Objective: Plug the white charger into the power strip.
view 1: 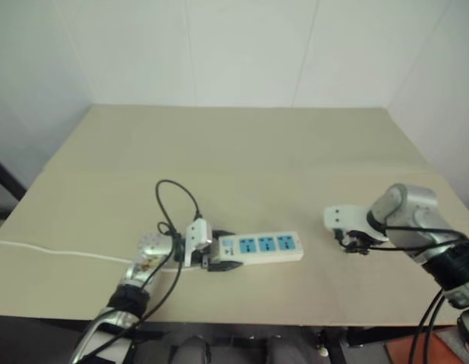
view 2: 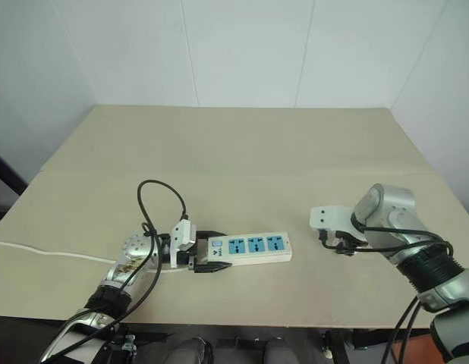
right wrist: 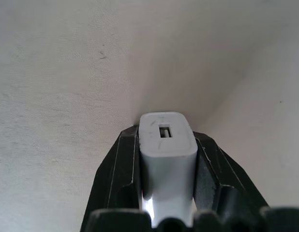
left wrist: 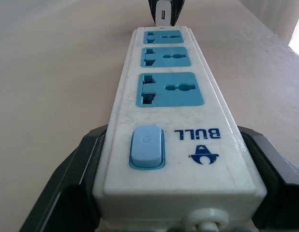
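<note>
Two grippers work a beige table [view 1: 257,152] set against white walls; the left gripper [view 1: 219,254] lies low on the tabletop, its black fingers [left wrist: 67,188] spread wide and pressed on either long side of the power strip [view 1: 261,247] at its switch end, next to the pale blue switch [left wrist: 146,146]; the strip rests flat near the table's front edge, its three blue sockets facing up, and a thin white cord [view 1: 45,249] trails from the switch end toward the robot's left; the right gripper [right wrist: 164,164] points steeply down just above the table, well apart from the strip on the robot's right, its fingers clamped on the white charger [right wrist: 167,159], whose end with the small slot shows between them; a black cable [view 1: 174,199] loops above the left wrist.
</note>
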Controlling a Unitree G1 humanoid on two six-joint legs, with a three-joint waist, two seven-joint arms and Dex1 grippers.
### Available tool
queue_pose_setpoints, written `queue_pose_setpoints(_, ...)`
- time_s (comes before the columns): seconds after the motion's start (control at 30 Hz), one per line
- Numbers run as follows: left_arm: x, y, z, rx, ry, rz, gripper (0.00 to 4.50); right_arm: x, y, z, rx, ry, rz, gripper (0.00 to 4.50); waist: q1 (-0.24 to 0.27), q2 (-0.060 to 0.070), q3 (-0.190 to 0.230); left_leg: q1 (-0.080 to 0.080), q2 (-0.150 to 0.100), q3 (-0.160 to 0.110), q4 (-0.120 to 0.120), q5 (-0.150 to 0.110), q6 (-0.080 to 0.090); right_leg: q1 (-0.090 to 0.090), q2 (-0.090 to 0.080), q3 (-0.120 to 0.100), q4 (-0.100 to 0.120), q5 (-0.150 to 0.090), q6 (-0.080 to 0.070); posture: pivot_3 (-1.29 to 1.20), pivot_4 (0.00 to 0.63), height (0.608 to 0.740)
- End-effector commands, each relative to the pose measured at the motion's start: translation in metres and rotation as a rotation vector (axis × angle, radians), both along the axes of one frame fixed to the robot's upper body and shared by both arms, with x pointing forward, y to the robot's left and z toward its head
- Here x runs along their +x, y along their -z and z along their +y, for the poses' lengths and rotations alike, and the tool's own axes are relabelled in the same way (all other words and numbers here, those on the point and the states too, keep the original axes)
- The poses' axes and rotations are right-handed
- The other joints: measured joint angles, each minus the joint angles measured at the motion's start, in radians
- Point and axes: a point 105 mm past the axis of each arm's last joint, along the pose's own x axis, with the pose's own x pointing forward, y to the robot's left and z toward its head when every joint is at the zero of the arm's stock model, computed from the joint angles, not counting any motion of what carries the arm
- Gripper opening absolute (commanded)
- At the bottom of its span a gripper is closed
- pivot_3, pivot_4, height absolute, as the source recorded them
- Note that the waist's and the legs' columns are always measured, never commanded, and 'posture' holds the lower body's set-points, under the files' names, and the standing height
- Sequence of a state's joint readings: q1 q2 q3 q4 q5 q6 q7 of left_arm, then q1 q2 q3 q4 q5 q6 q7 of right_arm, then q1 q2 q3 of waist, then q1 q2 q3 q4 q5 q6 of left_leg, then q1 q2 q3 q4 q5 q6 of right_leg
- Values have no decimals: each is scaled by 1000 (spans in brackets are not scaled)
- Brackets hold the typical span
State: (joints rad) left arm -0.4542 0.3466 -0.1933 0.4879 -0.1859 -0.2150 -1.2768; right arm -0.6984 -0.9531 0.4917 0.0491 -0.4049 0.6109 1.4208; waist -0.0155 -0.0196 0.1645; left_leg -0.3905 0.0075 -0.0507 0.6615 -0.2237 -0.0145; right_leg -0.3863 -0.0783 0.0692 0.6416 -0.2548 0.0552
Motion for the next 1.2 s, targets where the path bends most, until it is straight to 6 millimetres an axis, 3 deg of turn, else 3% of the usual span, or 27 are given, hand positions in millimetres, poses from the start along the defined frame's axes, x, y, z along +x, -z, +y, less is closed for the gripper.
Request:
queue_pose_setpoints(0.03,-4,21,3,66,-17,62,3321,25,-46,36,282,-3,-207,1148,-5,0,0,0,0,0,0,0,0,0,0,0,0,0,0,0,150,740)
queue_pose_setpoints(0.1,-5,22,4,71,-16,64,3321,35,-74,56,468,-31,-318,1148,-6,0,0,1,0,0,0,0,0,0,0,1,1,1,0,0,150,740)
queue_pose_setpoints(0.2,-7,24,5,76,-12,67,3321,33,-104,81,769,-109,-406,1148,2,0,0,0,0,-1,0,0,-1,0,1,0,1,1,0,0,150,740)
queue_pose_setpoints(0.33,-9,25,6,82,7,71,3321,18,-112,102,1090,-153,-384,1148,3,-1,-1,-1,0,-2,-1,0,0,0,0,0,-1,1,0,0,150,740)
queue_pose_setpoints(0.5,-13,20,3,63,67,59,3321,-6,-99,130,1346,-228,-318,1148,-3,-1,-1,0,1,-1,-2,0,0,-1,1,0,1,1,-1,0,150,740)
queue_pose_setpoints(0.63,-15,17,2,46,95,54,3321,-19,-78,144,1351,-302,-226,1148,-6,-1,-1,0,1,-1,-2,0,0,-1,1,0,0,1,-1,0,150,740)
queue_pose_setpoints(1.2,-16,23,3,59,105,73,3321,-22,-36,175,1447,-391,-166,1148,-9,-1,-1,0,1,-1,-2,0,0,-1,1,0,0,0,0,0,150,740)
